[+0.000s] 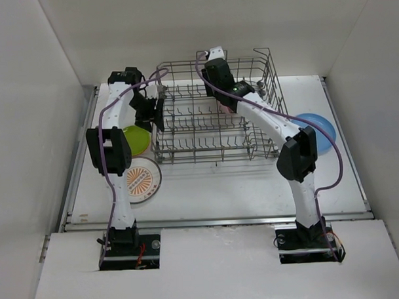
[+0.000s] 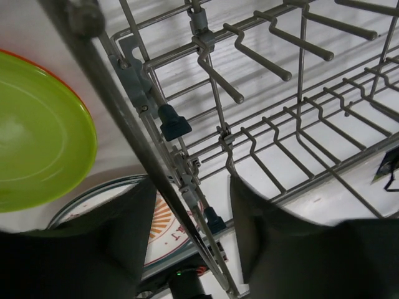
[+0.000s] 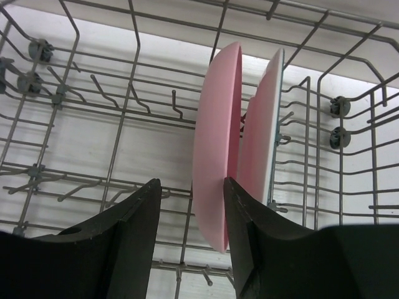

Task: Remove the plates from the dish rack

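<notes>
Two pink plates (image 3: 218, 137) stand on edge in the rack (image 1: 200, 156), rims running 12 to 6 in your right wrist view. Your right gripper (image 3: 192, 187) is part open and empty, with the nearer plate's rim between its fingers, hugging the 3 o'clock one.

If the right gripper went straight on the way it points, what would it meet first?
The nearer pink plate, standing on edge in the dish rack. Its rim lines up with the gap between the right gripper's open fingers, though the depth is unclear.
</notes>
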Robot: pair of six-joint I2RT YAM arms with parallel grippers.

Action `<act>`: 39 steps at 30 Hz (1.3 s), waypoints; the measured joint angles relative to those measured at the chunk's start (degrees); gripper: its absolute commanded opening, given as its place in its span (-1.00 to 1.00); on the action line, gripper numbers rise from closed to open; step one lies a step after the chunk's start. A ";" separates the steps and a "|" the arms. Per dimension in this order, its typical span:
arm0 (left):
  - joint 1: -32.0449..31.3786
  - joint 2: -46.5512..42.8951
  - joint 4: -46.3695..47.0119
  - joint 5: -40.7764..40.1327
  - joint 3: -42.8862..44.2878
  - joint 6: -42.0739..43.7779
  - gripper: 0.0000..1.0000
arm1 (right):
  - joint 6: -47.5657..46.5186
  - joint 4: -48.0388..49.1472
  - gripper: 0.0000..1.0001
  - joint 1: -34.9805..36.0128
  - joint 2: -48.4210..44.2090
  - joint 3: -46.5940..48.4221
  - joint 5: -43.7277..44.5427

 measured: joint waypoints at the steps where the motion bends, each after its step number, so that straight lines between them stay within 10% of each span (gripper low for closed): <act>1: 0.00 0.13 0.00 0.02 0.00 -0.11 -0.32 | 0.02 -0.09 0.00 0.00 0.63 0.24 -0.11; 13: 0.02 1.09 -0.28 1.88 0.00 -2.97 -0.99 | 0.11 -0.28 0.00 -0.44 3.08 0.94 1.18; 19: 0.13 1.18 -0.35 2.32 0.00 -3.37 -1.00 | -0.02 -0.22 -0.11 -0.98 3.10 0.90 -1.55; 24: 0.15 1.18 -0.24 2.36 0.00 -3.54 -1.00 | 2.43 0.24 -0.96 -4.02 4.17 1.75 -9.14; 39: 0.33 1.31 -0.20 2.97 0.00 -3.96 -1.00 | 4.81 -1.64 -1.00 -5.05 2.62 5.40 -17.62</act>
